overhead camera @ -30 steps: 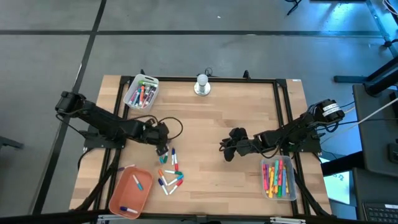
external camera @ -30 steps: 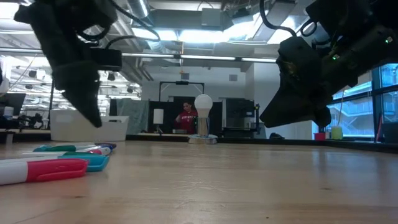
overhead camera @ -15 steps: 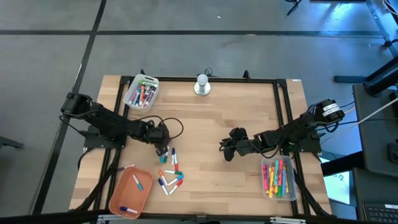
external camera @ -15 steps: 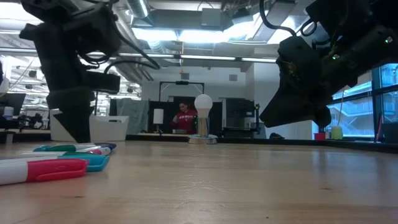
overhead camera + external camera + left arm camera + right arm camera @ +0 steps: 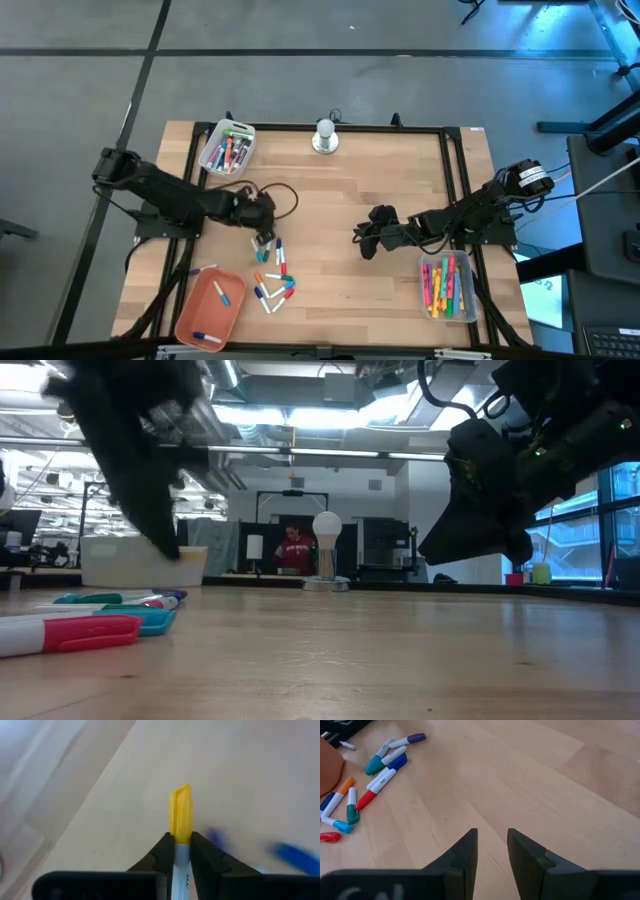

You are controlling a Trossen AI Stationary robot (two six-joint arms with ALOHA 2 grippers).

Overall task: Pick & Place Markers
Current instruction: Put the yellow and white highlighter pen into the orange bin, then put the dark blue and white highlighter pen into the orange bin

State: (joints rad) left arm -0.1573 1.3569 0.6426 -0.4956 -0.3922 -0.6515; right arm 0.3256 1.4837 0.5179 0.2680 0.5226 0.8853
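Nearest in the left wrist view: left gripper (image 5: 182,851) clenched on a yellow-capped marker (image 5: 180,815), white barrel pinched between the fingers (image 5: 161,854), cap poking forward over bare table (image 5: 240,765). Faint grey print on the barrel, too small to read.

From above: left gripper (image 5: 262,240) at the upper edge of the loose markers (image 5: 273,275), lying scattered on the wood between it and the orange tray (image 5: 212,308), which holds two markers already. Farther back, a white tray (image 5: 226,147) with more markers, and a bulb-shaped lamp (image 5: 325,135) at the table's far edge.

Right gripper (image 5: 366,240) parked mid-table, apart from the pile, fingers (image 5: 464,855) slightly parted and empty; clear tray (image 5: 447,287) of markers beside that arm. Dark lettering on one red-capped marker (image 5: 376,786) in the right wrist view, not legible.

Risks, as judged: grip near the barrel's cap end, so a possible pivot or slip on a fast swing; a low carry could clip neighbouring pens and scatter them; a release off-centre could bounce the marker off a tray rim.
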